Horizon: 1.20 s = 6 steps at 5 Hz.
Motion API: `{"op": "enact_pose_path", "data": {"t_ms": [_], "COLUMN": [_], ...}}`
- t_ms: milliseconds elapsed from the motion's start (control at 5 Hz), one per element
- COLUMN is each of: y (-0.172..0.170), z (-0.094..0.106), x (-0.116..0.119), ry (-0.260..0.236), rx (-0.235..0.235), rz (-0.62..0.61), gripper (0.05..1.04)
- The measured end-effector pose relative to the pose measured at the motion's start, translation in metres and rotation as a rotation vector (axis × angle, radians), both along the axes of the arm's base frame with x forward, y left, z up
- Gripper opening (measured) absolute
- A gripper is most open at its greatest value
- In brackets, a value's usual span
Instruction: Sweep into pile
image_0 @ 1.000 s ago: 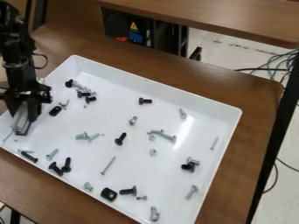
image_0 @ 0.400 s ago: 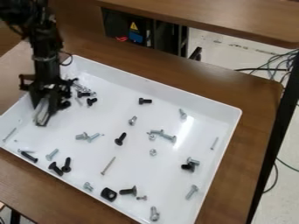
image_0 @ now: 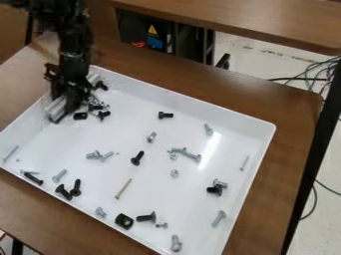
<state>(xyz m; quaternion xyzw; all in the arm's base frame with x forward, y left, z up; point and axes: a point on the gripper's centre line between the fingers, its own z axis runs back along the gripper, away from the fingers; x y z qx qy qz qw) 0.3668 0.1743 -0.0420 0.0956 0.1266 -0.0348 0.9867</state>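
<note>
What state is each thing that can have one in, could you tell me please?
gripper: low at the tray's left side, beside the cluster
white tray: upright, holding scattered hardware
cluster of screws: loosely bunched
black square piece: lying apart from the cluster
long thin screw: lying on its side, apart
black bolt: lying on its side, apart

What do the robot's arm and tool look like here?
The arm is black and jointed, narrow where it runs down to the tool. The black tool is broader and angular, with pale grey near its lower end. I can make out no lettering on either.
</note>
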Motion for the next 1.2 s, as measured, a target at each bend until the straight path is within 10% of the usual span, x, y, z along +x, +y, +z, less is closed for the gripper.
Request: {"op": "enact_pose_path", "data": {"t_ms": [600,1200], "y": [-0.117,-0.223], "z": [-0.009,0.004], "x": [-0.014,-0.039], "ry": [-0.017,0.019], "rx": [-0.117,-0.153], "rz": [-0.410,-0.369], "gripper": [0.363,0.363]}}
